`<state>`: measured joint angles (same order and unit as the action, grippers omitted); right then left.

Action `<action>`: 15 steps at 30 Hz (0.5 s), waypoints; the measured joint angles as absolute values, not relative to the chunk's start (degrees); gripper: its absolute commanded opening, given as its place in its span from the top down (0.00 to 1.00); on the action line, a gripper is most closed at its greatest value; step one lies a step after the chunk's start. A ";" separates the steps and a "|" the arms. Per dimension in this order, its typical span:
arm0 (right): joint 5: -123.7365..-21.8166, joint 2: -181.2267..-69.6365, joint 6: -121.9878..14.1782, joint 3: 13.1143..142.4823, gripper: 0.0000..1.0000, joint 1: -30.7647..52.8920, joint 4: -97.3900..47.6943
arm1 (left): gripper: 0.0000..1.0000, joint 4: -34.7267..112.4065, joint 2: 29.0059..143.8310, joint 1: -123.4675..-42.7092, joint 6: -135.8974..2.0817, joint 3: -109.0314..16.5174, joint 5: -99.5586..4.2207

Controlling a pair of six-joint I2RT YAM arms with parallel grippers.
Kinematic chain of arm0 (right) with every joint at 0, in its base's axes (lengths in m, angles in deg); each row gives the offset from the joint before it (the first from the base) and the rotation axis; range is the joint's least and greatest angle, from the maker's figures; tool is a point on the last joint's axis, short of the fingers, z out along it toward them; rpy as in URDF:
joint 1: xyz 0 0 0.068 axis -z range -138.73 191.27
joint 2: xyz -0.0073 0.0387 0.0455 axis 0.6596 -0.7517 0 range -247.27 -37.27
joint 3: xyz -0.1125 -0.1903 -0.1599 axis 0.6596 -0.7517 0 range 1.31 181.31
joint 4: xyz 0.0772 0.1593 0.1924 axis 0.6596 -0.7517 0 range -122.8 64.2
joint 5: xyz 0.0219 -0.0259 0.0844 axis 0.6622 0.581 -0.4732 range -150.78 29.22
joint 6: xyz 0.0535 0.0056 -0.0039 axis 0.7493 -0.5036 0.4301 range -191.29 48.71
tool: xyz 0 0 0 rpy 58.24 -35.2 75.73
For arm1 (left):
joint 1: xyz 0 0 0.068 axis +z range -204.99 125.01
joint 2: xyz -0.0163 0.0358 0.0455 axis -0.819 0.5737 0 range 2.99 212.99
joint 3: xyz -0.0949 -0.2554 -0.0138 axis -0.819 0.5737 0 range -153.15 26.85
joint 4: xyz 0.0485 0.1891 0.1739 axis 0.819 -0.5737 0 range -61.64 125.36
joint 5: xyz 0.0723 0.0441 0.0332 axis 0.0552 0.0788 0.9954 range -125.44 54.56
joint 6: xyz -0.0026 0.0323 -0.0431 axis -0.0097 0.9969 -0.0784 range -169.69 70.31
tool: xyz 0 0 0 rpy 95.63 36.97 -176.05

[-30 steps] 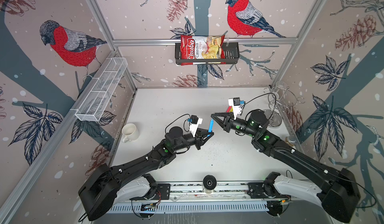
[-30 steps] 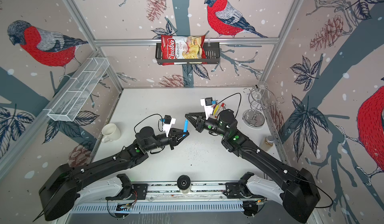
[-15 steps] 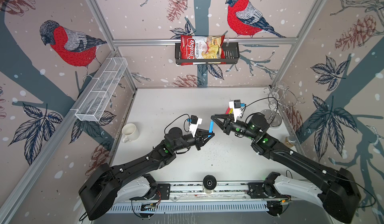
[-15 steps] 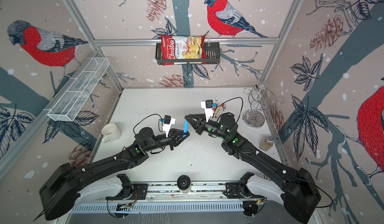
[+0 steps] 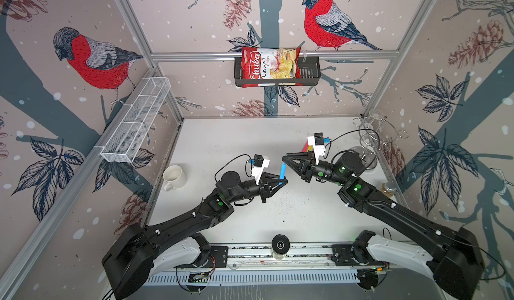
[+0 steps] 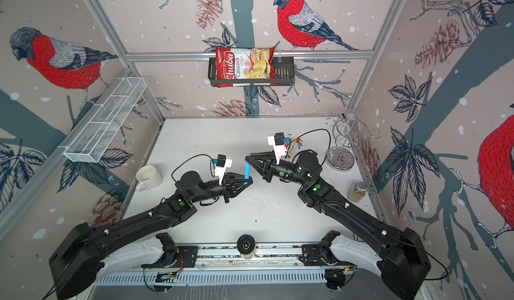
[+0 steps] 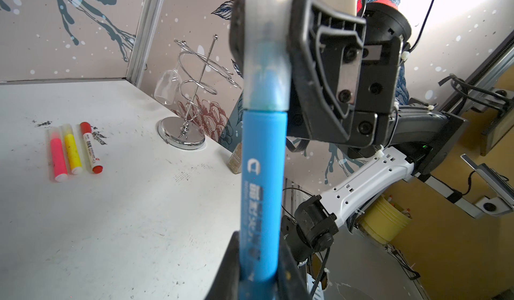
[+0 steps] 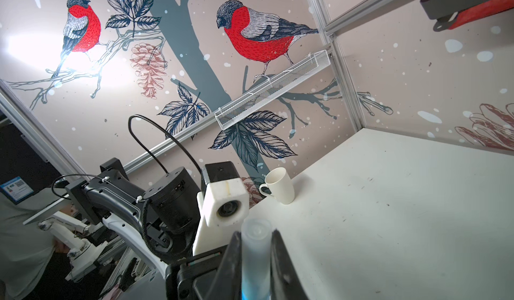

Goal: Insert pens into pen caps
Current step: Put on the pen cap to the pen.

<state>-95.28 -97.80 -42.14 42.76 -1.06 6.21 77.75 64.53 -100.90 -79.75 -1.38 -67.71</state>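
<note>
Left gripper clamps blue pen near-upright; right gripper, directly above, pinches translucent cap sleeved over pen's top, axes aligned.

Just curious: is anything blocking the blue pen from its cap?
Nothing visible does. The translucent cap, held by the right gripper, already sits over the tip of the blue pen held by the left gripper.

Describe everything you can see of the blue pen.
The blue pen is a slim, matte, plastic-looking marker with white printing on its barrel. It stands roughly upright above the table, its lower end clamped in the left gripper. Its upper end sits inside a translucent whitish cap, which the right gripper pinches.
</note>
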 measured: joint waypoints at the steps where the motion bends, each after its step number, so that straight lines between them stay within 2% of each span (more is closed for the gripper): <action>1: -95.72 -97.76 -42.45 42.85 1.00 -1.06 6.21 | 1.00 77.95 64.46 -100.86 -79.80 -1.38 -68.26; 7: -97.38 -97.73 -42.78 43.07 1.00 -1.06 6.45 | 1.00 77.99 63.87 -100.68 -79.88 -1.34 -69.24; 8: -97.46 -97.73 -42.80 43.15 0.92 -1.06 6.41 | 1.00 77.99 63.78 -100.64 -79.86 -1.34 -69.37; 12: -98.49 -97.47 -42.82 43.72 0.52 -1.06 4.99 | 1.00 78.12 63.33 -100.64 -79.71 -1.34 -69.07; 13: -99.30 -97.30 -42.86 43.70 0.46 -1.15 3.28 | 1.00 78.95 63.06 -100.64 -79.62 -1.36 -68.21; 15: -99.91 -96.97 -43.06 43.70 0.39 -1.32 0.94 | 1.00 80.13 62.54 -100.62 -79.25 -1.36 -67.65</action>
